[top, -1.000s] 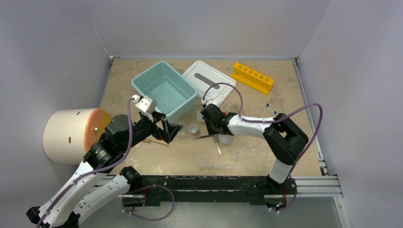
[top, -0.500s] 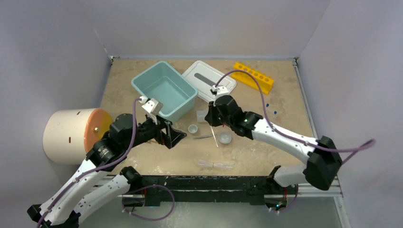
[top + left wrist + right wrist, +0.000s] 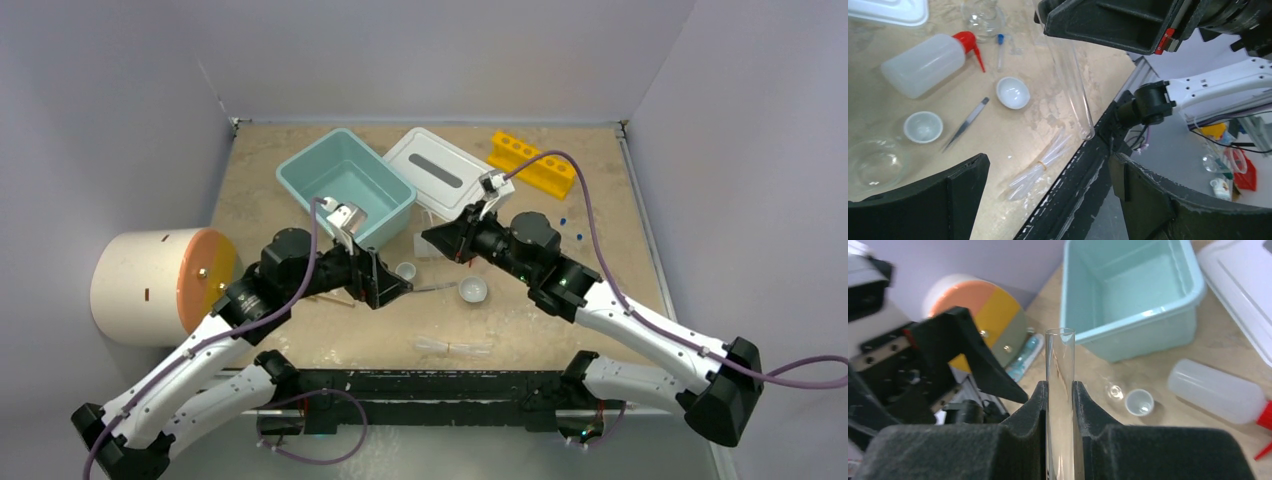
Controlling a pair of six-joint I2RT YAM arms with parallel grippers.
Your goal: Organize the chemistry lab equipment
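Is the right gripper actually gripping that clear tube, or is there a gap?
Touching. In the right wrist view, the right gripper has its fingers pressed against both sides of the clear tube, with no gap.

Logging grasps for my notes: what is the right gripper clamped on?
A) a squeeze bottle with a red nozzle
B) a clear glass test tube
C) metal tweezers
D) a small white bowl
B: the right wrist view shows the clear glass test tube pinched between the two black fingers of the right gripper.
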